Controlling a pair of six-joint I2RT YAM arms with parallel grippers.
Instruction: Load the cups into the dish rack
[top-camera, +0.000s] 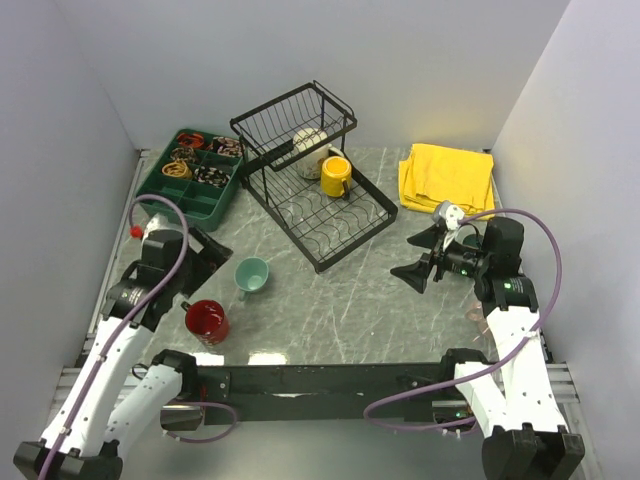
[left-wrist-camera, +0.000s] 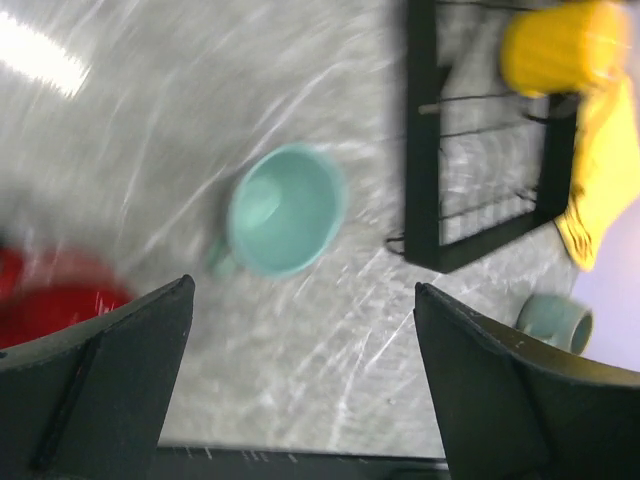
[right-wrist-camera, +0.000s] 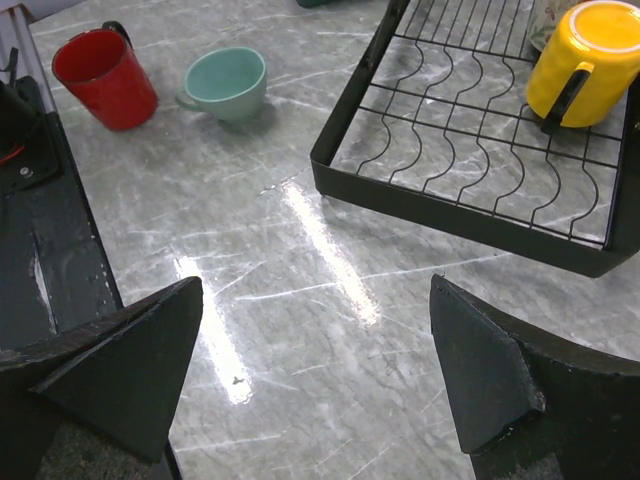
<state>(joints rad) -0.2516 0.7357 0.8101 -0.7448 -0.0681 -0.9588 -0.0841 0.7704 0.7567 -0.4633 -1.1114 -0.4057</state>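
The black wire dish rack (top-camera: 330, 215) stands at the table's middle back. A yellow cup (top-camera: 336, 176) sits on its slotted tray, and a cream cup (top-camera: 308, 140) stands behind it, under the raised basket. On the table are a small teal cup (top-camera: 251, 275) and a red cup (top-camera: 207, 320). My left gripper (top-camera: 212, 252) is open just left of the teal cup (left-wrist-camera: 285, 210), with nothing between its fingers. My right gripper (top-camera: 420, 255) is open and empty to the right of the rack (right-wrist-camera: 470, 215). A grey-green cup (left-wrist-camera: 555, 322) lies near the yellow cloth.
A green compartment tray (top-camera: 212, 201) with small items sits at the back left, next to the rack. A folded yellow cloth (top-camera: 447, 178) lies at the back right. White walls close in on the left, back and right. A black rail (top-camera: 320, 378) runs along the near edge.
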